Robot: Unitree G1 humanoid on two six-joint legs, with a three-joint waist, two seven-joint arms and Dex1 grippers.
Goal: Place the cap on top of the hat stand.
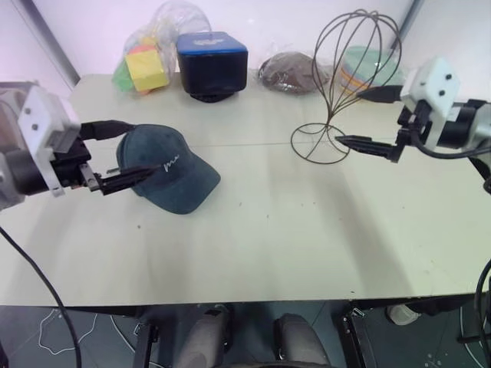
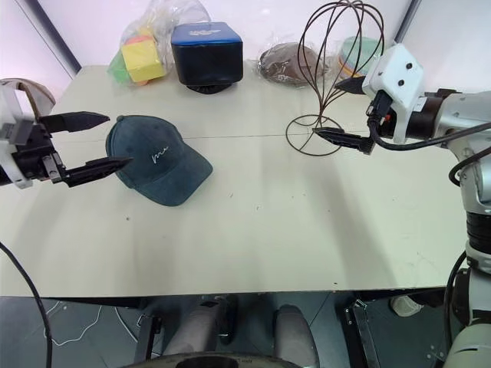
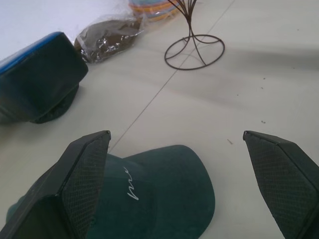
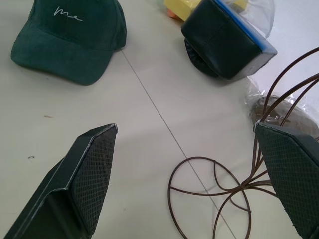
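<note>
The two head views look forward and down from above the near edge of the table (image 1: 268, 253), side by side, and both take in the whole tabletop as far as the back wall. The left wrist view looks low and close over the cap (image 3: 164, 194) toward the hat stand (image 3: 194, 50) at the far right. The right wrist view looks down and leftward past the stand's ring base to the cap, so both wrist views share these two things.

Lab — worktable (image 1: 307, 253) (loose cables (image 1: 46, 291))
</note>
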